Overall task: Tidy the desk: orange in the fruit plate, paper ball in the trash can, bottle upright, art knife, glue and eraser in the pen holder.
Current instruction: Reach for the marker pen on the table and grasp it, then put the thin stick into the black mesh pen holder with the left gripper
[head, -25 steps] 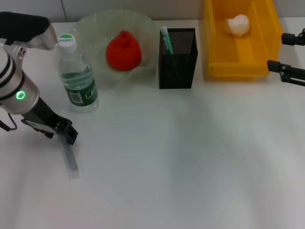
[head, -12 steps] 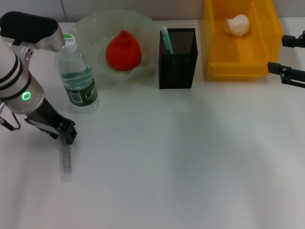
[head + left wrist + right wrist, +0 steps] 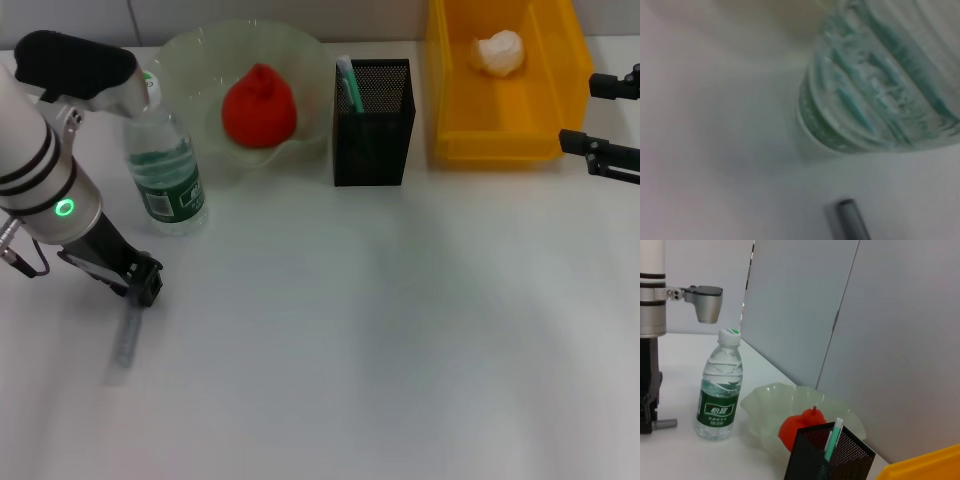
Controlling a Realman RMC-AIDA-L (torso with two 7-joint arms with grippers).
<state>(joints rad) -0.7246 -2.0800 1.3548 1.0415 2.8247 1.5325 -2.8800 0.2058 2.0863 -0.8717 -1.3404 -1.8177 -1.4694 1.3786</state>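
My left gripper [image 3: 143,283] is low over the table in front of the bottle [image 3: 165,165], closing on one end of the grey art knife [image 3: 125,338]. The knife slants toward me; its tip [image 3: 852,220] shows in the left wrist view beside the bottle's base [image 3: 875,100]. The bottle stands upright. The orange [image 3: 258,106] lies in the fruit plate [image 3: 195,55]. The paper ball [image 3: 498,52] rests in the trash can [image 3: 455,95]. A green-and-white stick [image 3: 347,82] stands in the pen holder [image 3: 373,135]; I cannot tell if it is the glue. The eraser is out of view. My right gripper [image 3: 592,117] is open at the right edge.
The fruit plate, pen holder and trash can stand in a row along the back of the white table [image 3: 380,330]. A grey wall rises behind them [image 3: 865,315]. The left arm's bulky wrist [image 3: 45,190] sits close beside the bottle.
The left arm has shifted a little right and turned. The knife in its gripper has swung, its free end moving left.
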